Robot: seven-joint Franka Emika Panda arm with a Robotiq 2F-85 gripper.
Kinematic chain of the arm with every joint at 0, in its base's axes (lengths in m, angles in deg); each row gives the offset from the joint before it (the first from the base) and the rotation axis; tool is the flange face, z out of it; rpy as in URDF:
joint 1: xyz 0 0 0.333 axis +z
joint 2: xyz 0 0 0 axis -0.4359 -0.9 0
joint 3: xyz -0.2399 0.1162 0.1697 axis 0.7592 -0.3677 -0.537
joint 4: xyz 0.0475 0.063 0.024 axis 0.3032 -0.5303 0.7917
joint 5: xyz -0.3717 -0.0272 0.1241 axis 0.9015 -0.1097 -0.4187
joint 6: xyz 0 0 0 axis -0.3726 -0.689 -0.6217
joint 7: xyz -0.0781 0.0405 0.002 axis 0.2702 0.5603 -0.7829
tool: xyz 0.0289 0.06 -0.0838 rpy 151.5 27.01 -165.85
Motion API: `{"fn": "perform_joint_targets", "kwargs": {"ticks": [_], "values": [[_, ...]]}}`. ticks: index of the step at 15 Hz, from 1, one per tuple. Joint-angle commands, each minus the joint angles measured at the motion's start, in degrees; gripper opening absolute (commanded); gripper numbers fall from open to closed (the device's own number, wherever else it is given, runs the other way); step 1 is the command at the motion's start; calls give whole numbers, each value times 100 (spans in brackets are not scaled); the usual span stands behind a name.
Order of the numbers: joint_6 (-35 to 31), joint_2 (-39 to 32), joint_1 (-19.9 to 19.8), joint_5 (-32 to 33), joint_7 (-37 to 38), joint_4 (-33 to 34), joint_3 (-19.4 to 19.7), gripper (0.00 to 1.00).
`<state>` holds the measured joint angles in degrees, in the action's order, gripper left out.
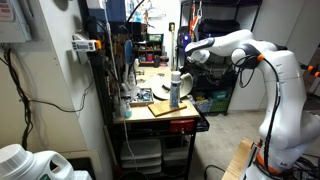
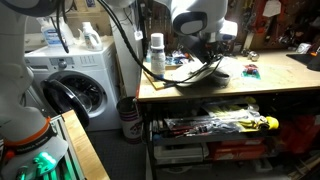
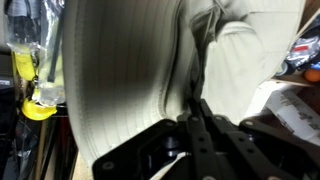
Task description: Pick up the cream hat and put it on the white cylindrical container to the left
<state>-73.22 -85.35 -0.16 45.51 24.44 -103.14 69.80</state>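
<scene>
Seemingly pinched, ribbed floppy cream hat (image 3: pixel 120 80), black claw (image 3: pixel 194 114)

Creased cream hat (image 3: pixel 120 80); slim white cylindrical container (image 2: pixel 157 55) upright.

Dim, cluttered exterior views with dark shadowed corners; the wrist view is close, soft and blurred.

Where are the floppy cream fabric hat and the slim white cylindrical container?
Floppy cream hat (image 3: pixel 120 70), wrist view, on its ribbed fabric.
Slim white cylindrical container (image 2: pixel 156 58), in an exterior view, on its body.
</scene>
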Motion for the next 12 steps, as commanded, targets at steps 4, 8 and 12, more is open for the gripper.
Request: {"fn": "perform_joint_targets", "kwargs": {"ticks": [4, 8, 12], "values": [[783, 626, -166, -847, -116, -88, 68, 1], [1033, 874, -99, -1203, -26, -76, 245, 1], [1448, 1058, -120, -1960, -176, -75, 326, 1]]}}
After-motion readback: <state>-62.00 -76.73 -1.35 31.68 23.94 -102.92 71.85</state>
